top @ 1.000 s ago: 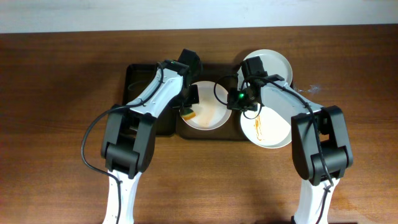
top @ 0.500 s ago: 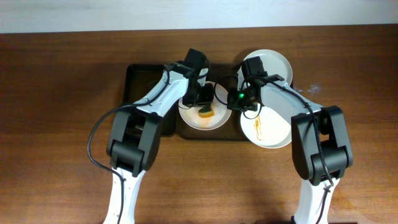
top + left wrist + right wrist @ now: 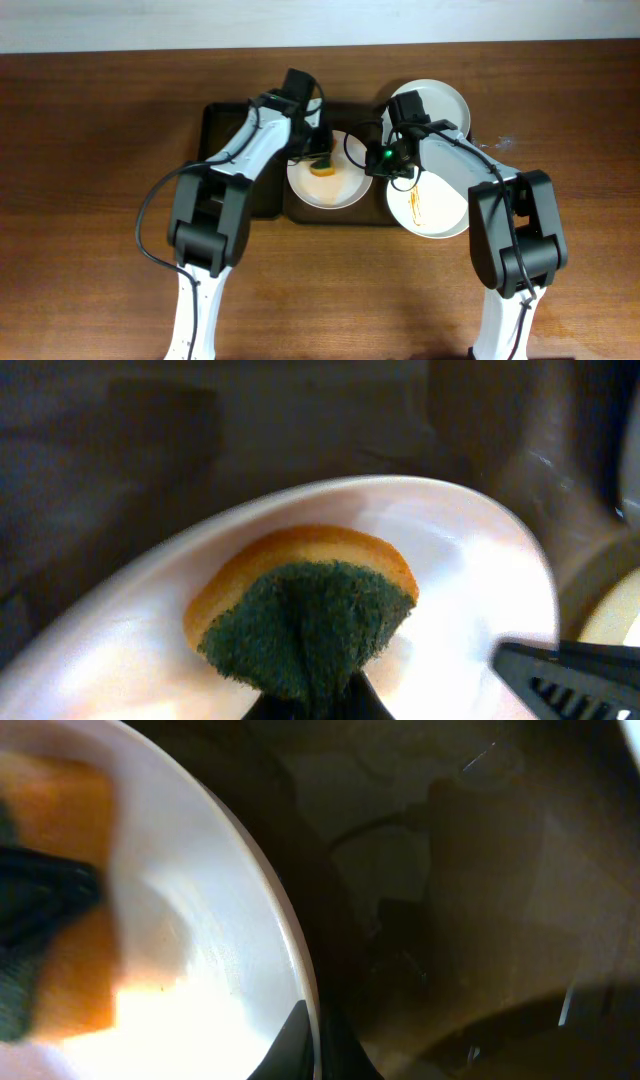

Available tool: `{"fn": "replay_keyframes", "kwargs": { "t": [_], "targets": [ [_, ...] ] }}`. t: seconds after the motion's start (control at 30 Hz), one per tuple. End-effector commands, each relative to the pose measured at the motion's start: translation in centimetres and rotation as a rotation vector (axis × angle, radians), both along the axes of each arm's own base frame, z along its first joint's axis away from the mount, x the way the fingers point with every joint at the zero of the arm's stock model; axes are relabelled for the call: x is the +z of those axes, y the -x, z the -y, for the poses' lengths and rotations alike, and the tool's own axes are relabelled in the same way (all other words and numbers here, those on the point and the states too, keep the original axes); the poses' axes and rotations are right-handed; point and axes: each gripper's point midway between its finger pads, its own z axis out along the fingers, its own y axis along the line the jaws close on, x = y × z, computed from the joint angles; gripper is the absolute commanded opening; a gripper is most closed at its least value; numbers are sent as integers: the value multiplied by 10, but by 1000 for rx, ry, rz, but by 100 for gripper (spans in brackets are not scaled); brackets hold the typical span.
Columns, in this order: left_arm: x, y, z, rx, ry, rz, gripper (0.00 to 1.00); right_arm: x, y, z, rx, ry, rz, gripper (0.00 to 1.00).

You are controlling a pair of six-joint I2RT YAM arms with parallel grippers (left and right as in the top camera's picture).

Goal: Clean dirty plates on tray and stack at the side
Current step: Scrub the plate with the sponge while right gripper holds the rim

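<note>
the left hand (image 3: 318,160) is clamped on a sponge (image 3: 323,168). the green scouring side is pinched up between its fingers and the orange side is pressed onto the middle plate (image 3: 335,190), toward that plate's 12 o'clock side. this plate lies on the tray (image 3: 312,215), near the centre of the desk (image 3: 100,200). the right hand (image 3: 370,163) is closed on the same plate's rim at 3 o'clock, its fingers on either side of the rim in the wrist view. over the tray's 3 o'clock part lies a streaked plate (image 3: 440,215) marked with thin orange-brown lines. at 12 o'clock from it is a clean-looking far plate (image 3: 450,100). both are partly covered by the right arm.
</note>
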Motion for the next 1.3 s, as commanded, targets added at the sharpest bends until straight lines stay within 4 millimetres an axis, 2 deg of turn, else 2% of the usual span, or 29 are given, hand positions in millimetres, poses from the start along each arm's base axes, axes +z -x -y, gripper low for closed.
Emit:
{"fn": "replay_keyframes", "kwargs": {
  "t": [0.0, 0.13, 0.2, 0.27, 0.33, 0.4, 0.5, 0.53, 0.63, 0.7, 0.77, 0.83, 0.9, 0.97, 1.03, 1.13, 1.23, 1.27],
  "targets": [
    [-49, 25, 11, -77, -114, -39, 0, -15, 7, 11, -23, 44, -40, 4],
    [-56, 21, -1, -52, -145, -41, 0, -15, 7, 11, -22, 45, -40, 4],
    [-56, 13, -20, -7, -149, -57, 0, -15, 7, 11, -22, 45, -40, 4],
    [-60, 12, -57, 115, -206, -122, 0, -15, 7, 11, -22, 44, -39, 4],
    [-62, 18, -74, 155, -229, -176, 0, -15, 7, 11, -22, 44, -39, 4],
    [-63, 34, -80, 177, -253, -252, 0, -14, 7, 11, -22, 44, -37, 4],
    [-62, 68, -66, 132, -303, -346, 0, -15, 6, 11, -23, 48, -35, 4],
    [-61, 85, -51, 84, -325, -369, 0, -15, 6, 11, -24, 48, -36, 4],
    [-60, 105, -27, 18, -334, -387, 0, -15, 6, 12, -23, 48, -37, 4],
    [-58, 121, -4, -36, -306, -406, 0, -15, 7, 13, -25, 55, -38, 4],
    [-59, 128, 14, -75, -293, -386, 0, -15, 7, 13, -25, 55, -38, 4],
    [-61, 125, 27, -93, -269, -351, 0, -15, 7, 13, -25, 55, -37, 4],
    [-67, 115, 38, -98, -240, -298, 0, -15, 7, 13, -25, 56, -38, 4],
    [-79, 94, 39, -74, -215, -239, 0, -16, 7, 14, -23, 60, -39, 4],
    [-85, 71, 23, 7, -265, -176, 0, -16, 7, 14, -23, 60, -40, 4],
    [-87, 36, -14, 111, -376, -70, 0, -16, 7, 14, -23, 60, -39, 4],
    [-82, 21, -29, 152, -380, -53, 0, -15, 7, 14, -23, 60, -39, 4],
    [-73, 17, -31, 162, -359, -64, 0, -15, 7, 14, -23, 60, -39, 4]
  ]
}}
